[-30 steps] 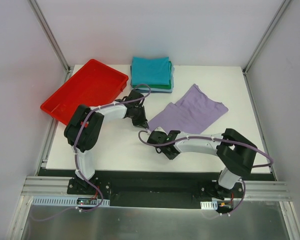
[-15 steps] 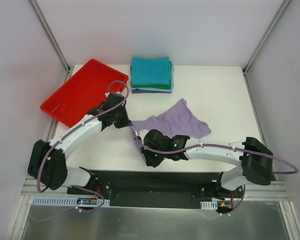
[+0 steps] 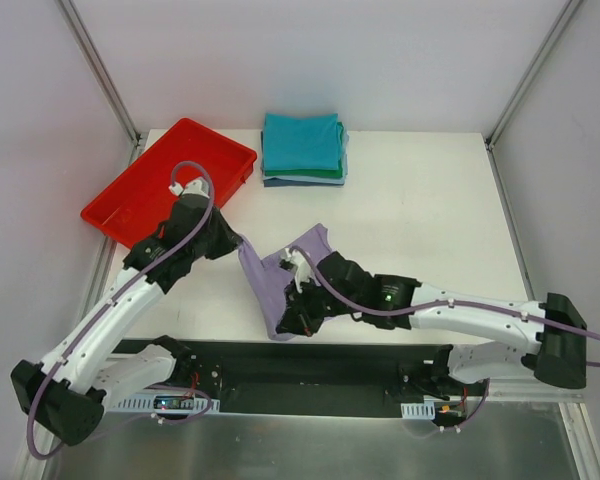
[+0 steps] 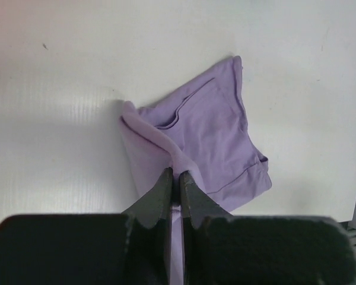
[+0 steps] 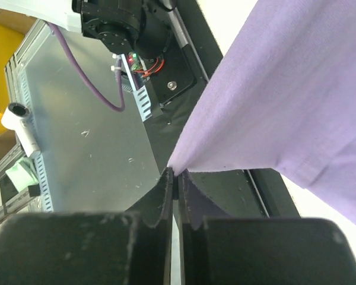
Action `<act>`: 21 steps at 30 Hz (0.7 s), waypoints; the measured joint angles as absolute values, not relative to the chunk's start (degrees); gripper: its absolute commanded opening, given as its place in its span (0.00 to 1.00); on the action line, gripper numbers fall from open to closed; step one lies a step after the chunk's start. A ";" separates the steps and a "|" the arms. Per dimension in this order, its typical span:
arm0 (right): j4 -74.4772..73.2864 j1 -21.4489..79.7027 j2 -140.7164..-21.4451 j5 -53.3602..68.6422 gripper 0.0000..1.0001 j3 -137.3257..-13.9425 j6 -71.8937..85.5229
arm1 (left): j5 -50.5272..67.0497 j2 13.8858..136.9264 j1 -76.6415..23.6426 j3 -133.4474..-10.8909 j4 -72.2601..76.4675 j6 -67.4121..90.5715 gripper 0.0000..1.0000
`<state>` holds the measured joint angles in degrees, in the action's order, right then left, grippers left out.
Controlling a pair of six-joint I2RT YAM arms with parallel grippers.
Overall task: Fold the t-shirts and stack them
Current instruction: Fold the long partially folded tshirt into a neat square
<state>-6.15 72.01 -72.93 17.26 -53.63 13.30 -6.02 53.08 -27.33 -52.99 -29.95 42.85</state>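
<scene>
The lavender t-shirt (image 3: 265,285) is bunched up near the table's front edge, left of centre, and stretched between both grippers. My left gripper (image 3: 239,244) is shut on its far-left edge. In the left wrist view the fingertips (image 4: 168,178) pinch a fold of the shirt (image 4: 207,136), the rest of which lies on the table. My right gripper (image 3: 286,325) is shut on the shirt's near corner. In the right wrist view that corner (image 5: 273,95) hangs out over the front edge from the right gripper (image 5: 175,176). A stack of folded t-shirts (image 3: 302,147), teal on top, sits at the back centre.
A red plastic tray (image 3: 148,195) lies at the back left, close beside my left arm. The black base rail (image 3: 310,362) runs just below the table's front edge (image 3: 400,343). Metal flooring (image 5: 83,148) lies beyond the rail.
The right gripper has shut on the shirt's corner. Both arms have swung toward the near left, dragging the once-flat lavender shirt from right of centre into a bunch at the front edge.
</scene>
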 measured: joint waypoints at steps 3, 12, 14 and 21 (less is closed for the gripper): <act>-5.87 71.31 -68.38 14.06 0.01 -50.39 14.52 | -5.54 58.19 -28.38 -55.66 -30.00 42.81 0.00; -8.84 62.59 -50.89 6.11 0.00 -38.02 19.79 | -6.35 74.70 -34.94 -67.72 -28.27 42.15 0.00; -10.04 60.36 -48.40 4.84 0.01 -36.53 20.60 | -6.15 78.26 -35.38 -70.50 -27.75 41.87 0.00; -14.37 51.81 -42.81 1.89 0.00 -30.96 23.09 | -2.68 93.58 -37.50 -80.64 -26.41 40.27 0.00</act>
